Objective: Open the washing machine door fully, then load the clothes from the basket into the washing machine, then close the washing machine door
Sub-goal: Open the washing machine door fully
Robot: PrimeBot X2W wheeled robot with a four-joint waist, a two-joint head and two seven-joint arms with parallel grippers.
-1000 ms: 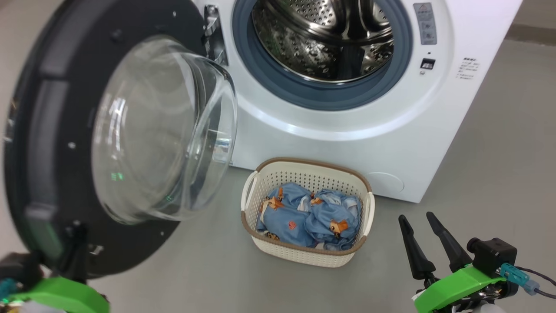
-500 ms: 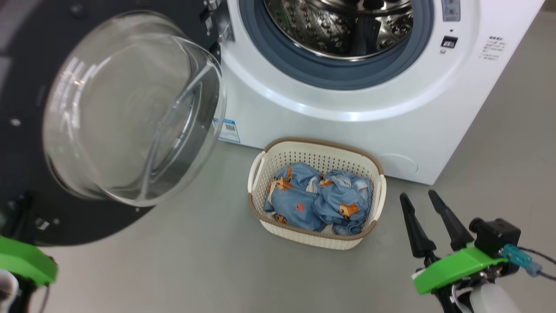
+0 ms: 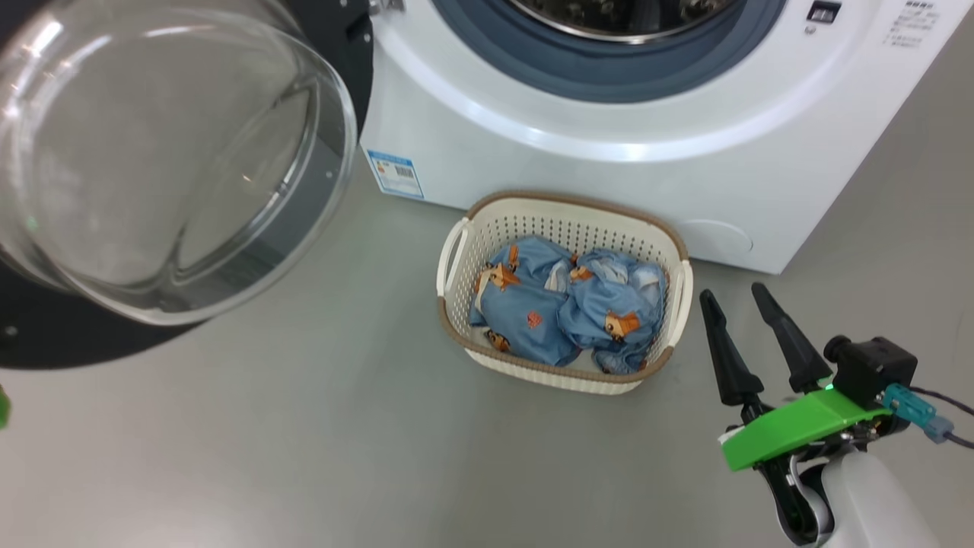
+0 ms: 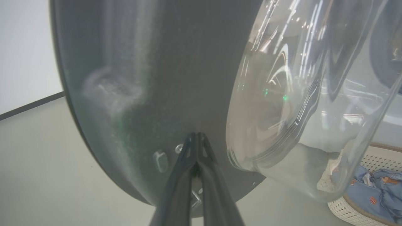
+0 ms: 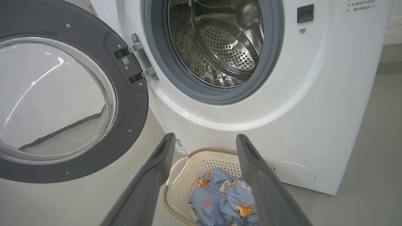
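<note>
The washing machine [image 3: 571,160] stands with its drum [image 5: 220,40] exposed. The washing machine door [image 3: 46,335] hangs swung out to the left, its clear glass bowl [image 3: 152,152] bulging toward me. My left gripper [image 4: 196,135] is shut with nothing between its fingers, and its tips rest against the door's dark inner ring [image 4: 141,78]. The basket [image 3: 563,202] sits on the floor before the machine. It holds the clothes [image 3: 563,304], two light blue bundles with orange bears. My right gripper [image 3: 730,291] hangs open just right of the basket and above its near side [image 5: 205,137].
Grey floor [image 3: 304,441] surrounds the basket. A blue label [image 3: 396,173] sticks to the machine's lower left front. The open door takes up the space at the left. The machine's round filter cover [image 5: 293,173] sits low on its front, right of the basket.
The head view has tilted down. The door has swung farther out to the left, uncovering the blue label. My left arm's green part slid off the left edge. My right gripper stays open.
</note>
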